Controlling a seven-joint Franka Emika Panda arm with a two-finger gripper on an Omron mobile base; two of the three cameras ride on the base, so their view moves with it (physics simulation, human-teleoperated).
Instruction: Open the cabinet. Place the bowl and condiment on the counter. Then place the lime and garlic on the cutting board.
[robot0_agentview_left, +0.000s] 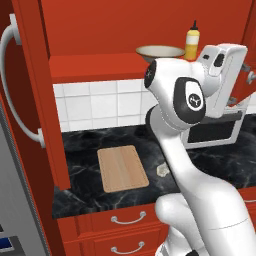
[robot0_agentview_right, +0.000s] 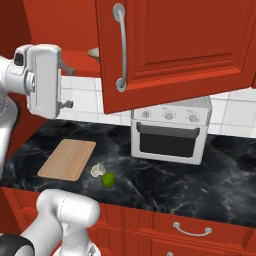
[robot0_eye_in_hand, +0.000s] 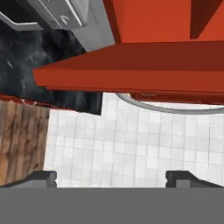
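The hand (robot0_eye_in_hand: 111, 177), fingers spread wide and holding nothing, is raised beside the open cabinet (robot0_agentview_left: 95, 30), where the bowl (robot0_agentview_left: 159, 52) and yellow bottle (robot0_agentview_left: 192, 43) sit on the shelf close by, while well below it the garlic (robot0_agentview_right: 98, 170) and lime (robot0_agentview_right: 108, 179) lie on the bench (robot0_agentview_right: 165, 180) beside the cutting board (robot0_agentview_right: 67, 159).

I can't read any text, brand, number or label from here. The closest I get to a sign is a small white emblem inside each dark round joint cap on the arm (robot0_agentview_left: 190, 100), seen from the left base camera, and it doesn't read as a letter. The toaster oven (robot0_agentview_right: 169, 131) has three knobs along its front panel, but I can't make out any markings around them.
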